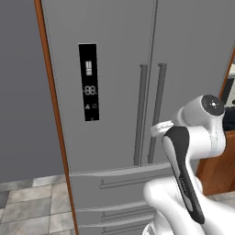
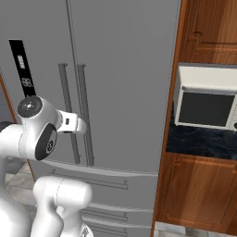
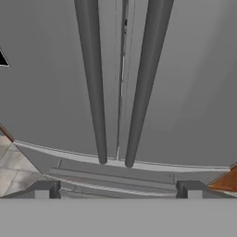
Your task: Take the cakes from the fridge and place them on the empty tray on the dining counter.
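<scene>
Fridge (image 1: 114, 92): grey French-door unit, both upper doors shut; seam runs between the two bar handles. Contents hidden behind the closed doors, so the cakes cannot be placed.
Display panel (image 1: 88, 82): black strip on the left door, at about 10 o'clock from the handles in the left base view.
Left handle (image 3: 92, 78): vertical bar just beside the seam, lower end stopping just above the drawer line.
Right handle (image 3: 146, 78): vertical bar on the other side of the seam, near the left handle, a narrow gap between them.
Lower drawers (image 2: 99, 178): shut, horizontal pulls, stacked below the doors at 6 o'clock.
Gripper (image 3: 118, 189): aimed at the handle pair from above their lower ends, apart from the fridge face. Fingertips (image 3: 44, 189) spread wide, nothing between them; both handles sit within their span in the hand view.
Arm (image 1: 193, 151): folded in front of the right door and drawers, near the fridge.
Left edge: orange-brown trim (image 1: 53, 105) along the fridge side, grey wall (image 1: 23, 92) beyond; tiled floor (image 1: 32, 206) open at 7 o'clock.
Right edge: wooden cabinet (image 2: 203, 194) touching the fridge side.
Microwave (image 2: 206, 99): white, door shut, in the cabinet niche on a dark marbled counter (image 2: 199, 141), at 3 o'clock from the handles.
</scene>
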